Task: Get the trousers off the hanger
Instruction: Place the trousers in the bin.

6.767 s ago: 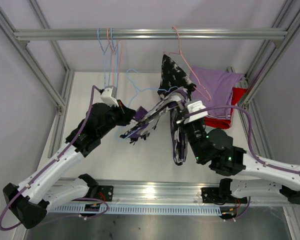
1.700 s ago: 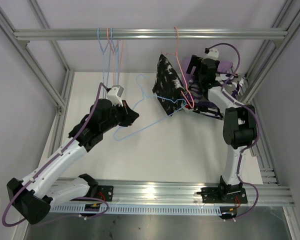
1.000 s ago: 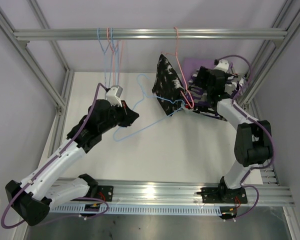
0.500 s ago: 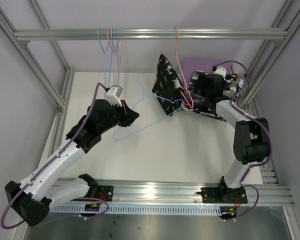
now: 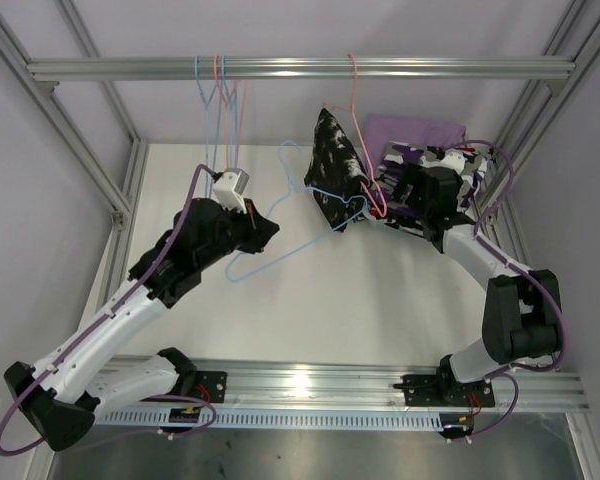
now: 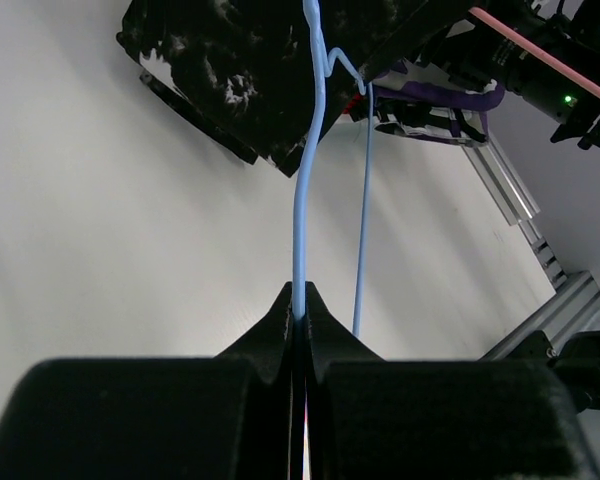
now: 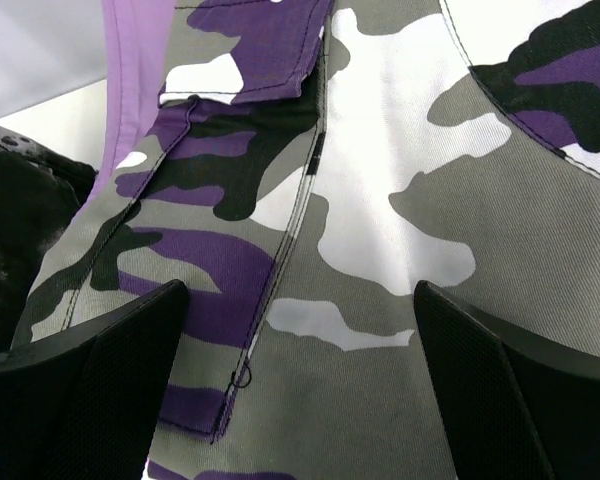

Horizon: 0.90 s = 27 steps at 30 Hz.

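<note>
Careful: left pincer (image 6: 300, 300) clamped on the blue hanger (image 6: 302, 200), right pincer (image 7: 295, 390) wide open and empty, your tug may snag the blotched trousers (image 6: 230, 70).

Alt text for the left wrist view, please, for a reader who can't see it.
The left gripper is shut on a light blue wire hanger, which runs up over the white table to black trousers with white blotches. To the right lie purple-print trousers, with a pink hanger crossing the top corner.
</note>
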Motion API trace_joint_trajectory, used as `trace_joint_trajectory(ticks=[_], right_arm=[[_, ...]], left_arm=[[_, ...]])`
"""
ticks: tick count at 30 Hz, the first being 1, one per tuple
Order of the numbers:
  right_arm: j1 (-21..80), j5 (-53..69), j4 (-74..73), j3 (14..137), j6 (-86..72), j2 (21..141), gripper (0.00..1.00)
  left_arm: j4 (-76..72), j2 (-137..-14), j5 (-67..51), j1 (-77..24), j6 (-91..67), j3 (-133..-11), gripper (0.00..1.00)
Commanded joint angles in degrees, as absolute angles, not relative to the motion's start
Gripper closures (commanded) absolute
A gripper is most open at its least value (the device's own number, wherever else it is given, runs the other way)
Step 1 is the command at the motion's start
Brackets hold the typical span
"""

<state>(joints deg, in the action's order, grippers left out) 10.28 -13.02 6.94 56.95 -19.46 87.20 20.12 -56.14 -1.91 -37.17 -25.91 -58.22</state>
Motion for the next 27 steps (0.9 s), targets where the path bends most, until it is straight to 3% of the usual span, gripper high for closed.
trace_joint_trajectory(ticks=[1,8,20,27], right_arm=[[10.0,-12.6,4.5,55.1,-21.3,89.3,0.01],[10.0,-14.4,2.2,54.2,-21.1,83.5,0.01],[10.1,-9.8,-1.7,51.5,-20.9,74.5,0.01],[9.9,-8.2,-0.6,47.1,-22.7,73.0,0.01]], left_arm=[[20.7,-56.0,3.6,-38.5,-24.0,-61.7,1.00],[27.1,-55.2,9.2,-41.0,-20.1,-67.7,1.00],[36.7,-47.3,7.5,-41.5,-15.4,-71.8,1.00],[42.7,-46.9,14.7,-41.5,-12.7,-78.3,1.00]])
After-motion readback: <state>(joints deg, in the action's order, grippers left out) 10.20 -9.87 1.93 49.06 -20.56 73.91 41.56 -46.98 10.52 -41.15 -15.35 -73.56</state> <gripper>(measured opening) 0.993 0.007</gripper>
